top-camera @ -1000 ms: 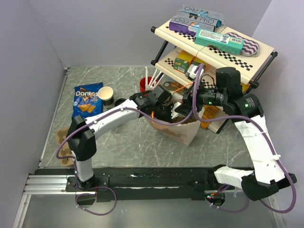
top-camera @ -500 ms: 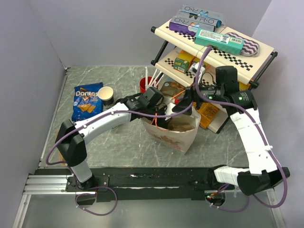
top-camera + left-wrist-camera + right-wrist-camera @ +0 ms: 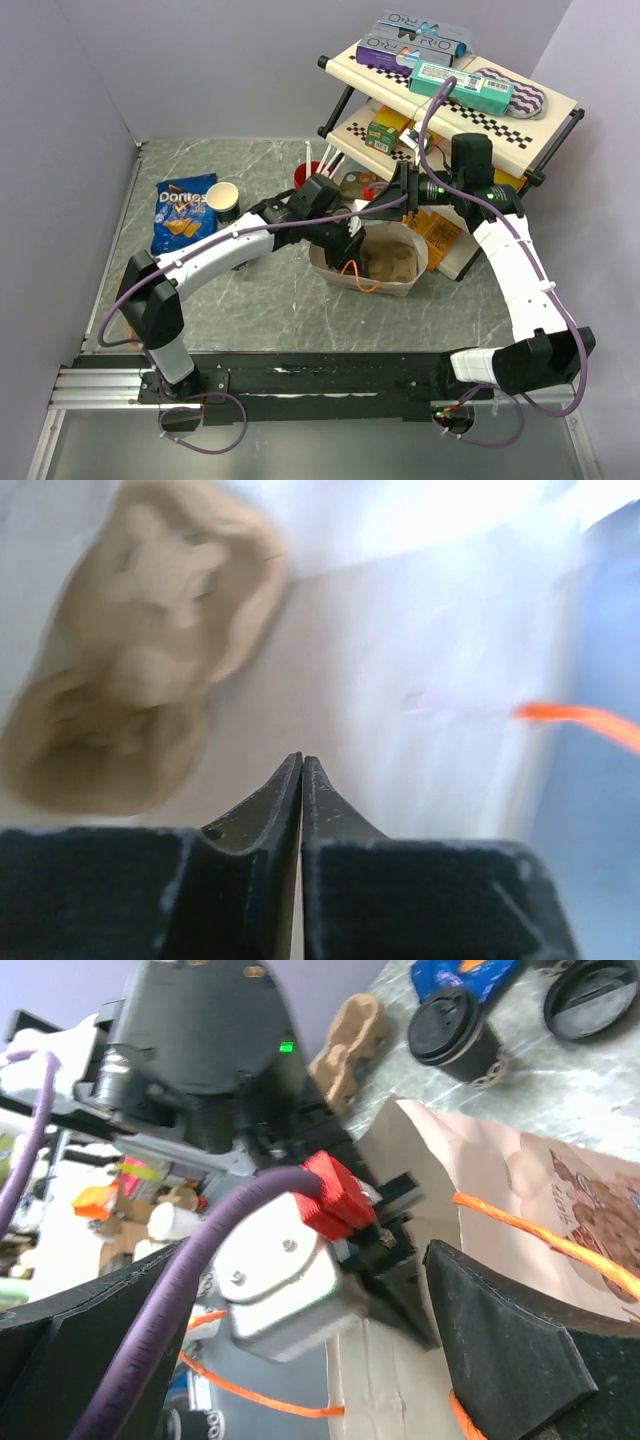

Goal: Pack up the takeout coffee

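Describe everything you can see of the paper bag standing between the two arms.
The paper bag is white-cream with a brown print, has thin orange cord handles, and stands upright on the table, mouth spread open. Inside lies something brown, seemingly a moulded pulp tray. The left gripper, shut, reaches over its left rim; whether it pinches the paper is unclear. The right gripper, open, hangs by the far rim.

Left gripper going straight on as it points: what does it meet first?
The left gripper would probably meet the paper bag, its pale inner wall; depth is blurred. The cup carrier lies left of that line.
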